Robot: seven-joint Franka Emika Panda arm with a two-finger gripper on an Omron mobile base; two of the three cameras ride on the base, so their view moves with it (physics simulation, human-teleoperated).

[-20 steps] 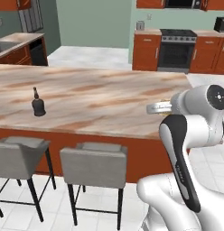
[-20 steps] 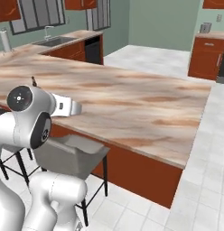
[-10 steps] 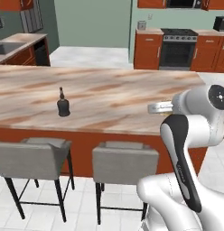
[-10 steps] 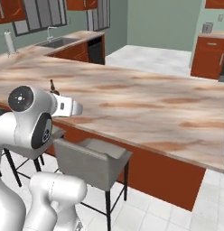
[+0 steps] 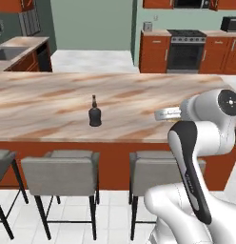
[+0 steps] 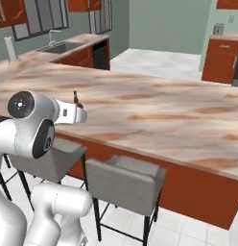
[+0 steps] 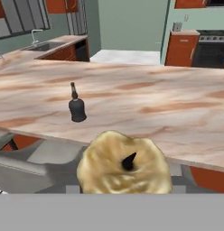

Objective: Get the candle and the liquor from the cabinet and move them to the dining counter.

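Hand view: a squat yellowish-gold candle [image 7: 125, 164] with a dark wick sits at lower centre, right at the gripper, whose fingers are hidden; clamped on it or not, I cannot tell; the black bulbous liquor bottle [image 5: 94, 114] stands upright on the long beige-and-brown marble-look dining counter [image 5: 53, 102], centre-left of the left base view; grey stools [image 5: 60, 174] line its near side.

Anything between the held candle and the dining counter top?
Nothing visible. The candle sits in the jaws just short of the dining counter, whose near edge is bare marble ahead. The liquor stands off to the side, and the stools sit below the top.
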